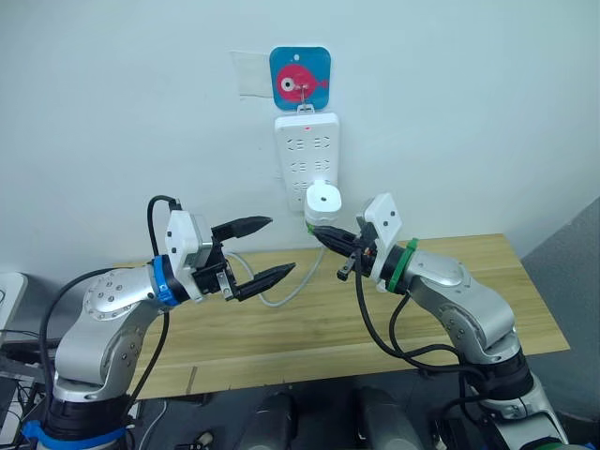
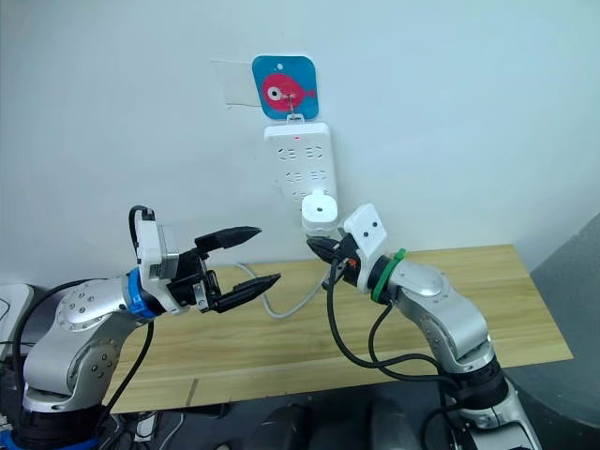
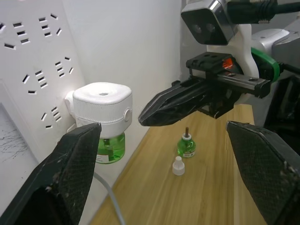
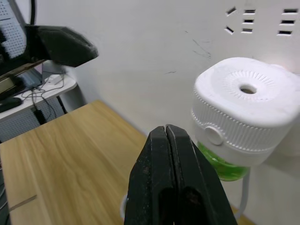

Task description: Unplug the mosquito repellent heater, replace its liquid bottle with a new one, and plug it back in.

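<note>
While the heater (image 1: 323,202) sits plugged into the bottom of the white power strip (image 1: 307,155) hanging on the wall, my two pincers hover in the air on either side of it, neither one touching it. Under its white body hangs a bottle (image 3: 109,147) of green liquid, seated in the unit. My right pincer (image 1: 328,238) has its two black fingers pressed together with nothing between them, and its tip points up toward the heater from just below and to the right, close to the green bottle. My left pincer (image 1: 262,251) is spread wide and holds nothing; it is further off, to the left of the heater and a little lower, with its fingers aimed toward it. From my left wrist I see the heater between my own two fingers, with the right pincer's tips just beside it. Down on the wooden bench (image 1: 469,300), near the wall, stands a second small green bottle (image 3: 186,145) with its wick showing, and a small white cap (image 3: 178,166) stands just beside it. A grey cable (image 1: 286,292) trails from the wall onto the bench. Above the strip, a blue card with a pink fish (image 1: 300,72) marks the hook it hangs from.
</note>
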Motion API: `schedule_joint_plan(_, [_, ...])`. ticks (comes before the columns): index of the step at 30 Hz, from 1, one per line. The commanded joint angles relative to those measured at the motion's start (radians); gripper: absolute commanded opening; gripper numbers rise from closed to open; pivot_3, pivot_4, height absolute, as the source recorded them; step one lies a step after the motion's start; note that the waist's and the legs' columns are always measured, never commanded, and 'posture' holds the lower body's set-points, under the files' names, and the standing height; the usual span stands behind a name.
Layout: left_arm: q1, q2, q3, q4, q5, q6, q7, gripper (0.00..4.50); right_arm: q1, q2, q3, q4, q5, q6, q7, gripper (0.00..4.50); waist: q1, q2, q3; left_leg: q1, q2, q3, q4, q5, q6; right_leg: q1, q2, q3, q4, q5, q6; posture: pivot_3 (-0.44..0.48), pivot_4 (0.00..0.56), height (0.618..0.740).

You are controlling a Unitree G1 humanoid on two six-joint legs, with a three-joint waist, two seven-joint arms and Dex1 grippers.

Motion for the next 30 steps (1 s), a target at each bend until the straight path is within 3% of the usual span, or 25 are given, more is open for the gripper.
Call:
schedule_joint_plan(1, [0.009,0.005,0.002,-0.044,-0.018,-0.014,0.013,4.46,-0.019,0.002,-0.009,-0.001,-0.023,-0.038,0.003,0.0,0.001,0.0,0.0,0.0,0.0,0.0,0.0,0.0,0.0,0.0,0.0,0.0,0.0,0.0,0.0,0.017,0.166,0.74])
schedule_joint_plan(30, [-0.013,-0.006,-0.012,0.0,-0.03,-0.014,0.035,4.46,-0.024,0.047,-0.062,0.049,-0.097,-0.07,-0.044,0.0,-0.001,0.0,0.0,0.0,0.0,0.0,0.0,0.0,0.0,0.0,0.0,0.0,0.0,0.0,0.0,-0.01,0.168,0.74])
